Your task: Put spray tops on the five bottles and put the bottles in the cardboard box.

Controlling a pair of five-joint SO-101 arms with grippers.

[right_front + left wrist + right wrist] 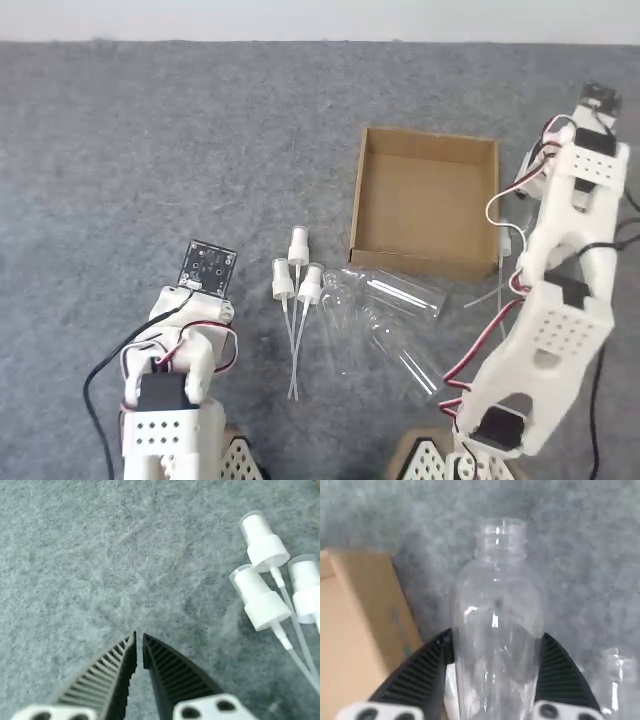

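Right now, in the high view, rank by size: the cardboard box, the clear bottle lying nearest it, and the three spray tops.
1. cardboard box
2. clear bottle
3. spray tops; all three look alike.

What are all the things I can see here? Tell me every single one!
open cardboard box: one, brown, on the carpet beside the right arm.
white plastic spray tops: three, white, grouped between the left arm and the lying bottles.
clear plastic bottles: at least three, see-through, lying in front of the box.
held clear bottle: one, see-through, between the right pincer's fingers.
fuzzy carpet: one, grey, under everything.
left pincer: one, black, closed above bare carpet.
right pincer: one, black, gripping the held bottle.
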